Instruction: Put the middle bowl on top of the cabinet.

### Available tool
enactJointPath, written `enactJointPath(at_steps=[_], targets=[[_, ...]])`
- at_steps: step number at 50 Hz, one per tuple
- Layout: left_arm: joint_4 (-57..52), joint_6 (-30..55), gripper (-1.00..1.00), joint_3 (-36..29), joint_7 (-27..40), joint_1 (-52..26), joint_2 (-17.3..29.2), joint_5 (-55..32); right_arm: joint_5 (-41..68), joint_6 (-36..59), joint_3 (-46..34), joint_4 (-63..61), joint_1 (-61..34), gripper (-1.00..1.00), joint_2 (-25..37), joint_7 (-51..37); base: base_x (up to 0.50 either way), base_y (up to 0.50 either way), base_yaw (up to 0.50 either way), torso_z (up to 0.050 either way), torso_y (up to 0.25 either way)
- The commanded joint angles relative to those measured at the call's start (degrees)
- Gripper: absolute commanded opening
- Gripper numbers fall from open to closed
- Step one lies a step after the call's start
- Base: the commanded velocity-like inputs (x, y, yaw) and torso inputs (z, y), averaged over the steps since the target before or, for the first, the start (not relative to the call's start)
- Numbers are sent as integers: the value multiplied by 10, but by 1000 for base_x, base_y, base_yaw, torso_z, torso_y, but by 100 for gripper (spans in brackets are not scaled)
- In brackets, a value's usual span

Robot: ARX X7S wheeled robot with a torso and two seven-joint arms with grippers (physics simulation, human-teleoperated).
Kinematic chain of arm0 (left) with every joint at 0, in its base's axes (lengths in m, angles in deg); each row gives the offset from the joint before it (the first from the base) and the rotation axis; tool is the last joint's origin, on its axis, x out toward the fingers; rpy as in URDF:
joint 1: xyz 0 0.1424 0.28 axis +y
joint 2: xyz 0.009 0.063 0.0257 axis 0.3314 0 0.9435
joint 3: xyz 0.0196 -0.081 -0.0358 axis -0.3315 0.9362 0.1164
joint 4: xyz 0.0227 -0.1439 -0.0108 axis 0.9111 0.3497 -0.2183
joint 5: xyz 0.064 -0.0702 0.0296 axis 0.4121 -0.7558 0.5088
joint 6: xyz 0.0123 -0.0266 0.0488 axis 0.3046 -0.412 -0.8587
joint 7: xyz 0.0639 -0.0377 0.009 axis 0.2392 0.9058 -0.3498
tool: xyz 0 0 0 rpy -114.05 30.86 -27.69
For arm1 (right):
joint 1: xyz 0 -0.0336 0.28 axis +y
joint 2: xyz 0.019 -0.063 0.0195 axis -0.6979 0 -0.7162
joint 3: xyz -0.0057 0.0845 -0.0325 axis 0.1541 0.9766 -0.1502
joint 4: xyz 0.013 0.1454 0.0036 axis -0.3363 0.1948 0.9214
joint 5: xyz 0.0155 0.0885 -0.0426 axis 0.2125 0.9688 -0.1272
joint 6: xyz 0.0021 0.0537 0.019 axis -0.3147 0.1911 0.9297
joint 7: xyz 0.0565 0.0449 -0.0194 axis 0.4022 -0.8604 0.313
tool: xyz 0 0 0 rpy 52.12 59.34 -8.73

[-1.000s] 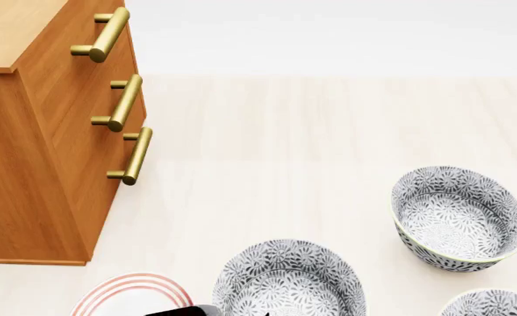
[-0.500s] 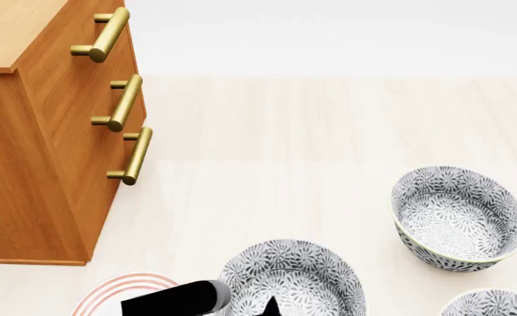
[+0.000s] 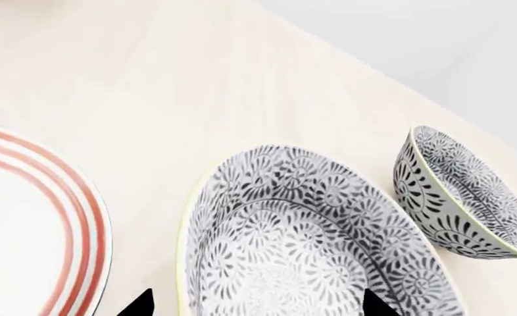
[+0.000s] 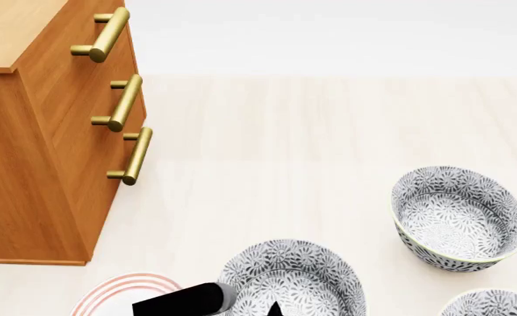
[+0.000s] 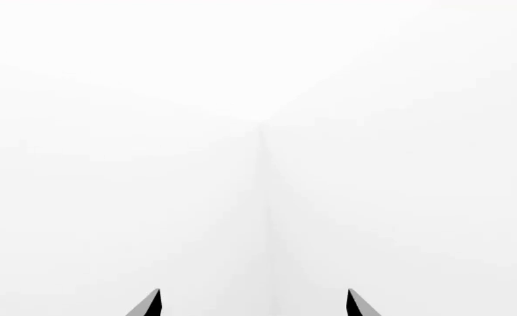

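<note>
The left tool (image 3: 254, 306), open and empty, straddles the middle bowl's (image 3: 307, 243) rim; closing carelessly could tip it toward the plate (image 3: 30, 224) at nine o'clock.

Your left arm (image 4: 184, 299) has come up into the head view's lower edge beside the middle bowl (image 4: 291, 280), then eased back slightly toward that edge.

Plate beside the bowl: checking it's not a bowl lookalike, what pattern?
White plate with red rings, clearest in left wrist view.
</note>
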State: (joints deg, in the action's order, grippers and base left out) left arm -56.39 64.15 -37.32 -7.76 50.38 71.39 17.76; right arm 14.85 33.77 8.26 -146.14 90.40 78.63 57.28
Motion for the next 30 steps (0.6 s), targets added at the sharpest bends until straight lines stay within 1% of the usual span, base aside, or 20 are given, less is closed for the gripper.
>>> enactJointPath(at_steps=[1,30], targets=[[25,-21,100,-11,-8,-4,5,-7,7,-7,9,-2,3,100,-9,11,0,0,0,0,0],[106,-57,100,-21,-49,-25,2,-40,16,-11,22,-2,3,100,-10,16,0,0,0,0,0]])
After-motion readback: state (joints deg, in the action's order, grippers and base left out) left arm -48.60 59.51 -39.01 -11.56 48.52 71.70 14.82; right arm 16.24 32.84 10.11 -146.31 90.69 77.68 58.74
